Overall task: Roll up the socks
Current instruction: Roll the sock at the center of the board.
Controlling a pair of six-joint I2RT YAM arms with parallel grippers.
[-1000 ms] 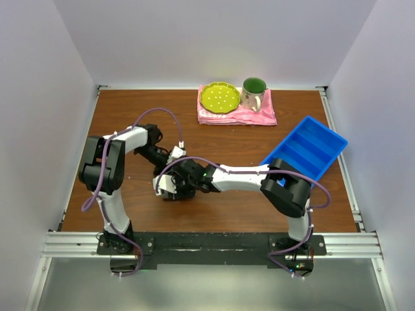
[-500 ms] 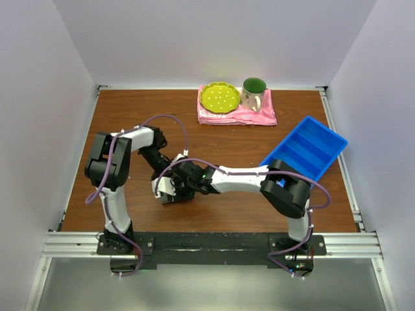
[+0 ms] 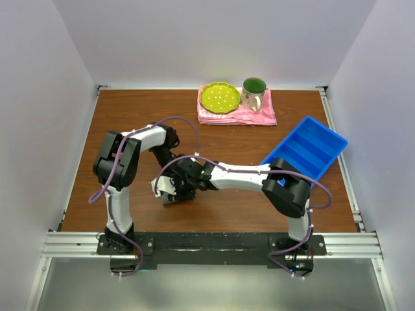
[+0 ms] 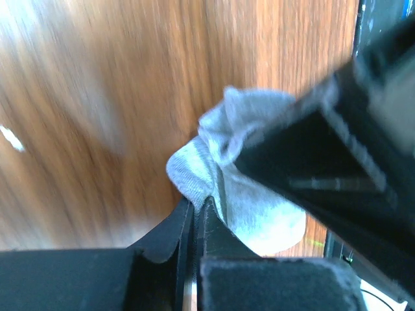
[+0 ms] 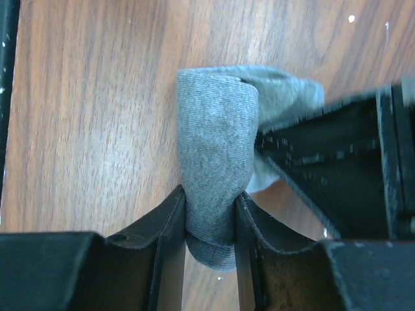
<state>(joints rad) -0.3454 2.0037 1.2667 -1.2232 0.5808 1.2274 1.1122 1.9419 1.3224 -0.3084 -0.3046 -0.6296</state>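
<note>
Rolling step in hand: my right gripper (image 5: pixel 211 207) is clamped around the grey socks (image 5: pixel 217 162), a tight roll held at the front of the table, left of the middle. My left gripper (image 4: pixel 198 207) is pinched together on a loose fold at the roll's edge. Next, I judge, that fold needs tucking over without slackening the roll. Count: one sock bundle, one pink cloth (image 3: pixel 259 118), one plate (image 3: pixel 219 97), one mug (image 3: pixel 253 91), one blue tray (image 3: pixel 305 148).

Matt knitted socks (image 5: pixel 217 168), seemingly wooden table (image 5: pixel 97 129)
</note>
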